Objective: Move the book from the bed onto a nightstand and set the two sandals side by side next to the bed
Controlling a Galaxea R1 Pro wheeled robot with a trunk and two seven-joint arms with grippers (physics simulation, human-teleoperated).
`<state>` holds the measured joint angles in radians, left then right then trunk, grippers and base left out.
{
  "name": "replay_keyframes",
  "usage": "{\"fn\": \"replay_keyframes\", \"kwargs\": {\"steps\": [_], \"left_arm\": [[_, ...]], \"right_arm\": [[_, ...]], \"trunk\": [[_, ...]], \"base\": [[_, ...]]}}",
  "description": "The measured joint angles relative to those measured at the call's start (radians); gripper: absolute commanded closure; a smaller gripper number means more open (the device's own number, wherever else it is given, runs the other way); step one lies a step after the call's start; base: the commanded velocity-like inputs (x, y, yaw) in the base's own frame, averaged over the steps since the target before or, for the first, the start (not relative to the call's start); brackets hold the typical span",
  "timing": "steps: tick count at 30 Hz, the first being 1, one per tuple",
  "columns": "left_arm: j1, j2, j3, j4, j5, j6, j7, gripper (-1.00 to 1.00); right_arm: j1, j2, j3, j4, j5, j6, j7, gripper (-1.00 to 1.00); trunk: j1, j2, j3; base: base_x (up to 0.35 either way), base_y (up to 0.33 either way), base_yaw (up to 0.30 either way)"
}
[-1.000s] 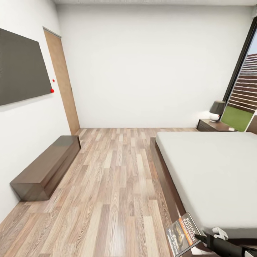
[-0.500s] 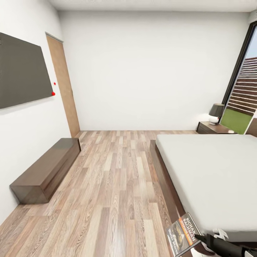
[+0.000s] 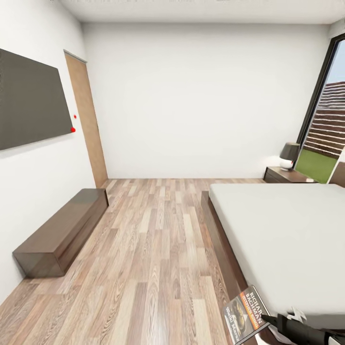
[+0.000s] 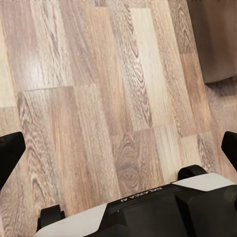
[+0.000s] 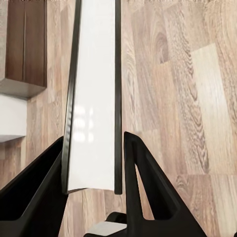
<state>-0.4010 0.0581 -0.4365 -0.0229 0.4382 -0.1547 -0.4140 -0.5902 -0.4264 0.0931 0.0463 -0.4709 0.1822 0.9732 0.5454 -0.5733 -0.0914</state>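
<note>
Right claw (image 5: 94, 163) grips the book (image 5: 94, 98), seen edge-on.

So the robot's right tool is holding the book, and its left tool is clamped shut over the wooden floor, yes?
Not quite. The right tool does hold the book, but the left wrist view shows the left tool open, its fingers spread wide apart over the wooden floor.

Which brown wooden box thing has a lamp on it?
The small nightstand in the far corner by the window, beside the bed, carries the dark-shaded lamp. The long low dresser along the left wall has a bare top.
</note>
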Motion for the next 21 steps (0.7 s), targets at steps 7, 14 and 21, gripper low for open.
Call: {"fn": "replay_keyframes", "kwargs": {"steps": [7, 14, 21], "left_arm": [[0.000, 0.000, 0.000, 0.000, 0.000, 0.000, 0.000, -1.00], [0.000, 0.000, 0.000, -0.001, 0.000, 0.000, 0.000, -1.00], [0.000, 0.000, 0.000, -0.001, 0.000, 0.000, 0.000, -1.00]], "right_arm": [[0.000, 0.000, 0.000, 0.000, 0.000, 0.000, 0.000, 1.00], [0.000, 0.000, 0.001, 0.000, 0.000, 0.000, 0.000, 1.00], [0.000, 0.000, 0.002, 0.000, 0.000, 0.000, -0.001, 1.00]], "trunk": [[0.000, 0.000, 0.011], [0.000, 0.000, 0.016], [-0.001, 0.000, 0.016]], "base": [[0.000, 0.000, 0.000], [0.025, 0.000, 0.000], [0.290, 0.000, 0.000]]}}
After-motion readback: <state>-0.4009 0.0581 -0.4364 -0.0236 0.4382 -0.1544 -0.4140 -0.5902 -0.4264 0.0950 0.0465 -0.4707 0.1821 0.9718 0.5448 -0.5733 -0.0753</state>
